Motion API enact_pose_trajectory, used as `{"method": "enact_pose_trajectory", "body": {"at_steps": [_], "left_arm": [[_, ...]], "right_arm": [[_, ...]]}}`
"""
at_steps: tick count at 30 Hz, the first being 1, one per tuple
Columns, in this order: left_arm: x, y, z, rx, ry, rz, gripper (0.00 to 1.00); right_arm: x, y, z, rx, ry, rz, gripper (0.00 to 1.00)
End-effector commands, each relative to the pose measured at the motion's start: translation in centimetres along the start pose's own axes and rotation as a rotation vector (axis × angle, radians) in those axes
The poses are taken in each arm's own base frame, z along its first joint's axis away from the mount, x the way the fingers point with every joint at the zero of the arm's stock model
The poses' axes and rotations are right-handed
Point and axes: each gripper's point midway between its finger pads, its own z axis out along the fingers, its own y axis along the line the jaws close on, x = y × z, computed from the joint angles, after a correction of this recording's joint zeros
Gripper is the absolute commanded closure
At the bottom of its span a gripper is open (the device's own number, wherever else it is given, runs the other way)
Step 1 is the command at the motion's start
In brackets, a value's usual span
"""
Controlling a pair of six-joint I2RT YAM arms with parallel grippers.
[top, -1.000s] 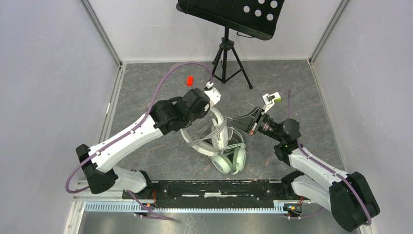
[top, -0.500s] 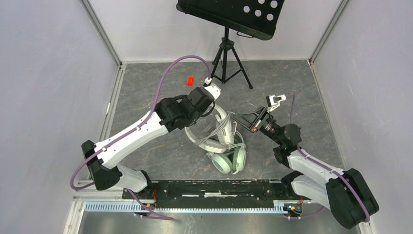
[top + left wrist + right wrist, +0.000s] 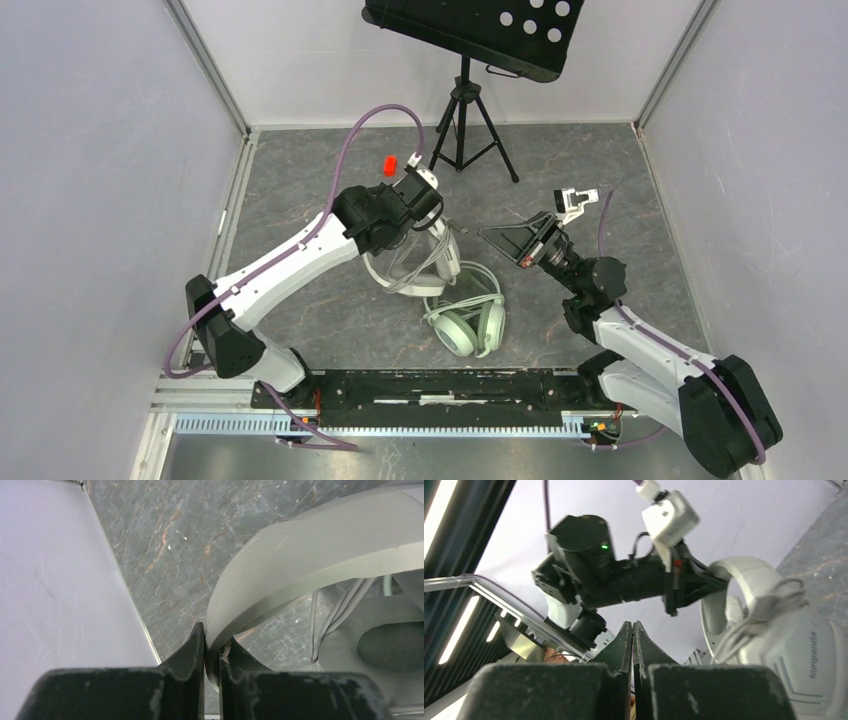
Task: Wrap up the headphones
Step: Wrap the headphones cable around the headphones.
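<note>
Your left gripper [image 3: 212,641], pinching the white-grey headset [image 3: 412,268], has lifted it off the mint headset [image 3: 468,326] for wrapping; right gripper [image 3: 632,630] closed, drawn back.

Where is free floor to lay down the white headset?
Bare floor lies back left, between the wall and the red block, and back right, beyond the tripod. The centre is crowded: white headset, mint headset, left claw, right claw.

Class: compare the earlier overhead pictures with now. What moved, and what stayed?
The left hand, shut on the white-grey headset, carried it left, off the mint headset. The right hand, shut and empty, drew back slightly rightward. The mint headset, tripod and red block stayed put.
</note>
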Motion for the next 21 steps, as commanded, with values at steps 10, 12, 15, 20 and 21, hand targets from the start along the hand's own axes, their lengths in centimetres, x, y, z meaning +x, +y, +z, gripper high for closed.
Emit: {"method": "enact_pose_trajectory", "body": {"at_steps": [10,12,15,20,21], "left_arm": [[-2.0,1.1,-0.9,-0.01,-0.07,-0.138,0.98],[-2.1,0.9,-0.9,0.007,-0.081,-0.119,0.98],[-2.4,0.5,-1.1,0.09,-0.102,-0.157,0.98],[-4.4,1.2,-2.4,0.234,-0.207,-0.324,0.98],[-5.1,1.6,-2.8,0.251,-0.241,-0.363,0.98]], "right_arm": [[-2.9,-3.4,2.3,0.259,0.086,-0.606,0.76],[-4.0,-4.2,2.0,0.311,0.099,-0.767,0.67],[-4.6,-4.5,1.6,0.32,0.135,-0.929,0.62],[-4.1,-2.7,0.9,0.237,0.142,-1.04,0.51],[-3.9,-2.1,0.7,0.203,0.139,-1.058,0.49]]}}
